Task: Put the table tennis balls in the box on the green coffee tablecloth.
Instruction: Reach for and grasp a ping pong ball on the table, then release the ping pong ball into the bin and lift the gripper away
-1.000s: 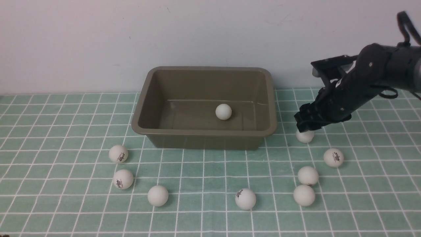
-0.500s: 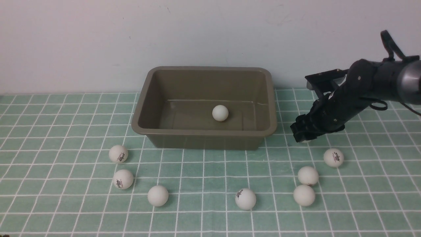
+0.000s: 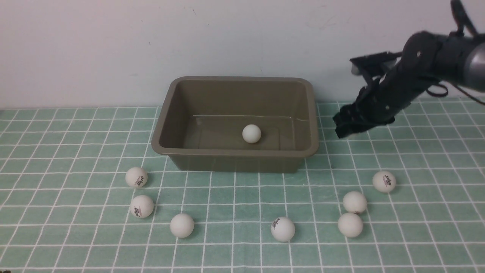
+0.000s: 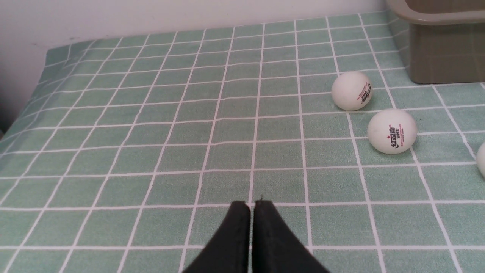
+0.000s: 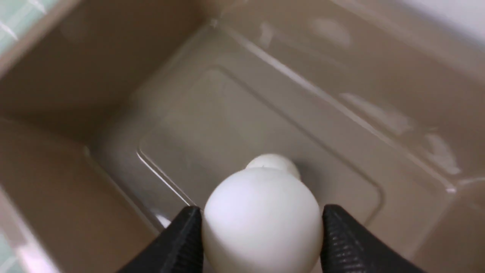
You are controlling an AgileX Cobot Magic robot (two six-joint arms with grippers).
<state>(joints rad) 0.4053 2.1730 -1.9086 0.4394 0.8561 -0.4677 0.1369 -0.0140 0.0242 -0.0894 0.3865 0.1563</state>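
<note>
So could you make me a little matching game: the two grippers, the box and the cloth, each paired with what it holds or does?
1 right gripper
2 left gripper
3 box
4 tablecloth

A shut, empty
B one ball resting inside
C seven loose balls on it
D gripping a white ball

Pairs: 1-D, 2-A, 3-B, 4-C

Right arm (image 3: pixel 420 68): matte black, rounded casings, small pale screw heads (image 3: pixel 418 54), grey metallic sleeve (image 3: pixel 478 64) at frame edge. Thin black cable (image 3: pixel 460 15) loops off it. Right gripper (image 5: pixel 261 207): black fingers (image 5: pixel 352 246), ribbed inner pads. Left gripper (image 4: pixel 252 203): black, smooth, tapered fingers.
</note>
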